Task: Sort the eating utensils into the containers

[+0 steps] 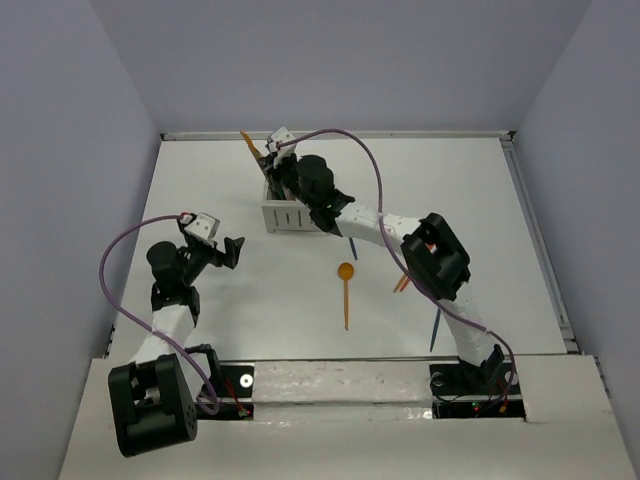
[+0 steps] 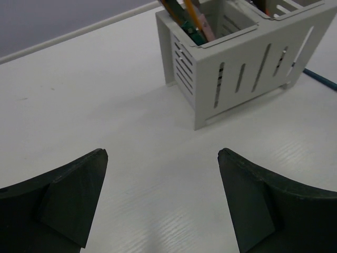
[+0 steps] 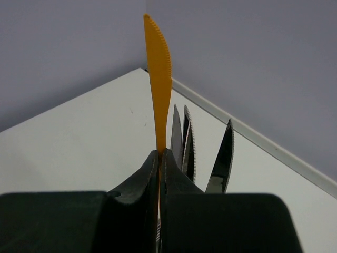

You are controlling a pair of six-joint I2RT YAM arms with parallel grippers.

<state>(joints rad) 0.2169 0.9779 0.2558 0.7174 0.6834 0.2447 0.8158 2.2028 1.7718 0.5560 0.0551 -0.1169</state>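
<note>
The right fingers (image 3: 138, 184) clamp an orange knife (image 3: 158, 79) blade-up, the left fingers (image 2: 68, 195) gape wide before the caddy (image 2: 247, 68) — only the overhead camera catches an orange spoon (image 1: 346, 290) on the desk (image 1: 480, 200).

You see a matt white caddy (image 2: 253, 43) of thin sheet, a faintly grained surface (image 2: 105, 105) with soft sheen, and a smooth orange plastic knife (image 3: 159, 68).

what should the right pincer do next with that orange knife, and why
Probably open the right pincer and let go. It is shut on the orange knife, blade up, right beside other upright knives. In the top view it sits over the white caddy, so the knife seems to be in its compartment. How deep it sits is hidden.
</note>
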